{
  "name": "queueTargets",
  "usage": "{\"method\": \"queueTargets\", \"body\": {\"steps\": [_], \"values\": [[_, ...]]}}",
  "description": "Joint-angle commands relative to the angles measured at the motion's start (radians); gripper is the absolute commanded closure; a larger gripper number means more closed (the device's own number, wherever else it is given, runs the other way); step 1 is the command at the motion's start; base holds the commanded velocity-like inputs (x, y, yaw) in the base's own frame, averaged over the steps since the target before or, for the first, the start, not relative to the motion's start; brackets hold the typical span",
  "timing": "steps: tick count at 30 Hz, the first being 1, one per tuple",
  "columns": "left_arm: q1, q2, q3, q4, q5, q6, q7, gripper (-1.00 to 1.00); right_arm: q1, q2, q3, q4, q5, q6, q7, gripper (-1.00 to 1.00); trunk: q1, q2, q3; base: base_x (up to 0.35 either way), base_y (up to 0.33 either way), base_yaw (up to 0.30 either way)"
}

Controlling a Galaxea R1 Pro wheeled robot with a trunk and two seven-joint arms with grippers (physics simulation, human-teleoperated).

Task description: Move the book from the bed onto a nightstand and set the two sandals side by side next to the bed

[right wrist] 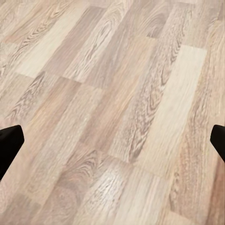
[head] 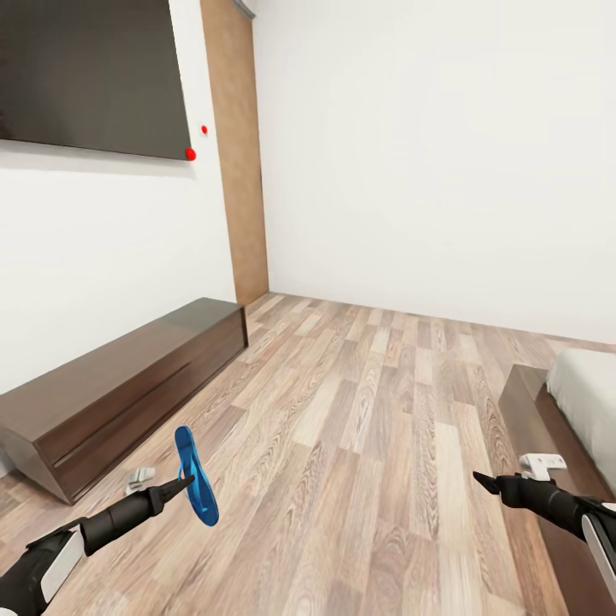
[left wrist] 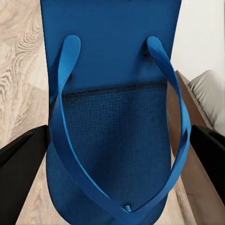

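A bright blue sandal is seen in the head view, held on edge above the wood-plank floor, clear of the boards. In the left wrist view the same sandal is shown close up: a flat sole with a finely textured footbed and two blue thong straps that meet at a single toe post.

The left gripper is closed on the sandal; its black fingers are seen on either side of the sole and straps, spread only as far as the sandal allows.

The right gripper is held out over the floor near the corner of the bed, whose pale mattress and dark wooden frame are visible at the right edge of the head view. Its fingers are set wide apart, with only bare floor seen between them.

A long low dark cabinet is stood against the white wall on the left.
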Motion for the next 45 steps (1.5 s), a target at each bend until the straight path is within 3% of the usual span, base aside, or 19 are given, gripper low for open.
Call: {"method": "queueTargets", "body": {"steps": [1, 10, 33, 38, 39, 43, 45], "values": [[0.000, 0.000, 0.001, 0.000, 0.005, 0.010, -0.003, 1.00, -0.001, 0.000, -0.001, -0.001, -0.001, 0.006, 0.004, -1.00, -0.001, 0.000, 0.003, 0.000, 0.000, 0.000], [0.000, 0.000, 0.001, 0.000, 0.004, 0.009, -0.003, 1.00, -0.001, 0.001, 0.000, -0.001, 0.001, 0.002, 0.004, -1.00, -0.005, 0.003, 0.038, 0.000, 0.000, 0.000], [0.000, -0.004, -0.001, 0.001, 0.005, 0.009, 0.000, 1.00, -0.001, 0.002, -0.001, 0.011, -0.001, -0.004, 0.004, -1.00, -0.093, 0.164, 0.110, 0.000, 0.000, 0.000], [0.000, -0.012, -0.001, 0.024, 0.004, 0.009, 0.005, 1.00, -0.001, 0.002, -0.001, 0.099, 0.002, -0.005, 0.003, -1.00, -0.112, 0.199, 0.125, 0.000, 0.000, 0.000], [0.000, -0.013, -0.001, 0.031, 0.001, 0.007, 0.007, 1.00, -0.001, 0.002, -0.001, 0.130, 0.003, -0.006, 0.003, -1.00, -0.116, 0.206, 0.129, 0.000, 0.000, 0.000], [0.000, -0.020, 0.000, 0.121, -0.082, -0.018, 0.062, 1.00, -0.001, 0.003, 0.000, 0.277, 0.010, -0.070, 0.001, -1.00, -0.132, 0.234, 0.141, 0.000, 0.000, 0.000], [0.000, -0.020, 0.000, 0.204, -0.133, -0.109, 0.080, 1.00, -0.001, 0.003, 0.000, 0.327, 0.009, -0.149, 0.002, -1.00, -0.139, 0.248, 0.147, 0.000, 0.000, 0.000]]}}
